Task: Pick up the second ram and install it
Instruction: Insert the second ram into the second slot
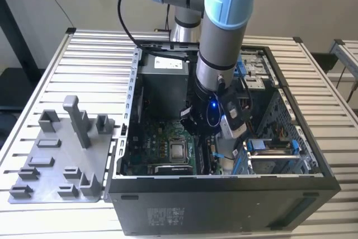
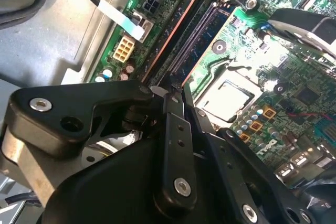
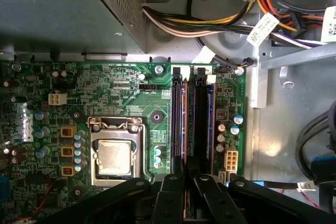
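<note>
The second ram (image 3: 200, 124) stands on edge among the memory slots of the motherboard (image 3: 121, 98), seen edge-on in the first wrist view as a long dark strip with a blue line along one side, beside a neighbouring stick (image 3: 182, 124) edged in copper. In the second wrist view the same two dark strips, the second ram (image 2: 202, 35) among them, run away from the pincer toward the far end of the slots. Whether the stick is pressed fully home I cannot tell.

The pincer (image 3: 188, 184) sits right over the near end of these slots, its black fingers (image 3: 169, 192) drawn close with only a narrow gap, where a thin copper-coloured edge shows. In the second wrist view the pincer (image 2: 173, 98) meets at the end of the sticks; it looks nearly together, but whether it grips the ram I cannot tell.

Beside the slots lies the processor socket (image 3: 115, 156) with its metal frame, and small capacitors (image 3: 79, 150) stand in a row next to it. A bundle of coloured cables (image 3: 210, 24) runs above the board.

In the exterior view the arm (image 1: 224, 43) reaches down into the open computer case (image 1: 224, 194), which lies on the slatted table (image 1: 100, 54) toward the exterior view's right. The grey fixture tray (image 1: 61, 160) with upright posts lies just beside the case, near the table's edge at the exterior view's left.
</note>
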Robot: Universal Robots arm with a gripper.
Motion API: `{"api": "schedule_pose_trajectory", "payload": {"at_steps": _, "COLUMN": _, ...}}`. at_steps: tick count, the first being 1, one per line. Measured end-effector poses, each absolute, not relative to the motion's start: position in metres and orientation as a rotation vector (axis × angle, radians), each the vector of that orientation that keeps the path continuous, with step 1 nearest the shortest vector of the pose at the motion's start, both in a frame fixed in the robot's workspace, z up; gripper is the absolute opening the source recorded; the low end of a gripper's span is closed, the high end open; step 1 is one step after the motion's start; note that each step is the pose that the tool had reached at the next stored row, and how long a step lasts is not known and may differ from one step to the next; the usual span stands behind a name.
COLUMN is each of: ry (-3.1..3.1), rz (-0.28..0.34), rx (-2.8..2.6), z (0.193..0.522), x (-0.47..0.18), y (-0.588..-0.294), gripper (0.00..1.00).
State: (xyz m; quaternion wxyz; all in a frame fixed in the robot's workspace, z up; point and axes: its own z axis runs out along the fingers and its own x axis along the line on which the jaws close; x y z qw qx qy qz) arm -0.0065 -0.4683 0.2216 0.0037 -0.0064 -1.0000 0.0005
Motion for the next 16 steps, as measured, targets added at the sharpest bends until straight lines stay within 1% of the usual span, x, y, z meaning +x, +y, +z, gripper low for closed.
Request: {"api": "schedule_pose_trajectory", "payload": {"at_steps": 16, "ry": -3.134, "rz": -0.004, "rx": -0.05, "z": 0.2211, "x": -0.0063, "y": -0.47, "gripper": 0.14}}
